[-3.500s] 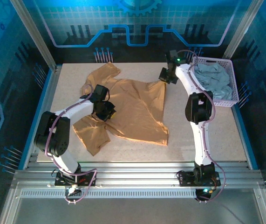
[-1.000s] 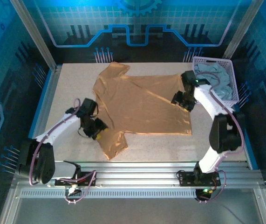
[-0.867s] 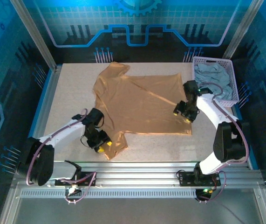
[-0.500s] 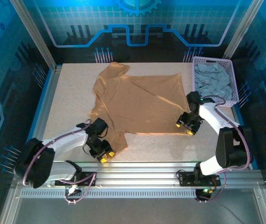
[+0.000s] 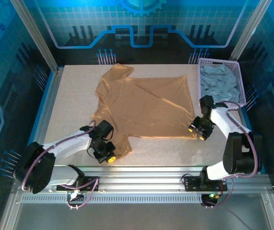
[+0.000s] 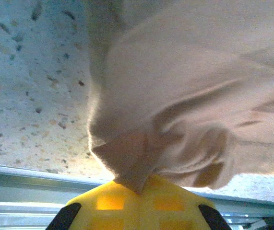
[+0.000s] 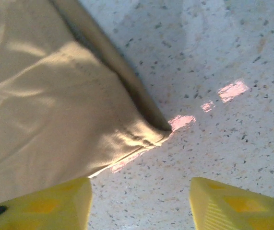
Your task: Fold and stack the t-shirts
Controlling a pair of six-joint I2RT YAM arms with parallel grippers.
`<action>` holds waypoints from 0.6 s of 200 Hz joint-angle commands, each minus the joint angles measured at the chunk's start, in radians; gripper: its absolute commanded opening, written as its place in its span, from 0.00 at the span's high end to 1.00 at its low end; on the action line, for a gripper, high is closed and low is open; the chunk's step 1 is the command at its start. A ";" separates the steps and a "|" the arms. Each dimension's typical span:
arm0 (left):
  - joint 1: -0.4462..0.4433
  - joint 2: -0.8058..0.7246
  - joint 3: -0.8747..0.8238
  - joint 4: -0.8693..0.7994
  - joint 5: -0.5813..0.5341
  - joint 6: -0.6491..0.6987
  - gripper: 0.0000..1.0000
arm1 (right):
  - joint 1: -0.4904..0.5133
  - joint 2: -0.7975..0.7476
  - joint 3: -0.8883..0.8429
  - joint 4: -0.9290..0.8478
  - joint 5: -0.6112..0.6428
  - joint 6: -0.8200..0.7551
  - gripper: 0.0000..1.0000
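Two near corners of the tan t-shirt [image 5: 146, 105], flat on the bench [image 5: 72, 103], seem readied for folding — left hand [image 5: 109, 155] clamped on the 7 o'clock sleeve [image 6: 141, 163], right hand [image 7: 140, 203] apart astride the 4 o'clock hem [image 7: 148, 134].

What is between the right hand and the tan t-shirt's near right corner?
Nothing visible. The right hand is open over that corner of the tan t-shirt, which lies flat ahead between its fingers, with bare table beside it. The basket sits farther back along the right edge, out of the way.
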 commanded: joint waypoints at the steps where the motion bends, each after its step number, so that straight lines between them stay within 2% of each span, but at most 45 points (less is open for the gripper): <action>1: -0.005 -0.048 0.015 -0.081 -0.007 0.013 1.00 | -0.028 0.049 -0.016 0.011 0.015 0.011 0.49; 15: -0.005 -0.068 0.015 -0.107 -0.005 0.022 1.00 | -0.034 0.071 -0.018 0.030 0.004 0.010 0.54; 74: -0.005 -0.098 0.011 -0.138 0.002 0.032 1.00 | -0.035 0.154 -0.019 0.066 -0.006 0.039 0.57; 109: -0.005 -0.103 0.016 -0.145 0.002 0.037 1.00 | -0.032 0.168 -0.032 0.069 -0.010 0.055 0.66; 120: -0.004 -0.109 0.015 -0.147 0.004 0.037 1.00 | -0.032 0.168 -0.039 0.076 -0.010 0.057 0.74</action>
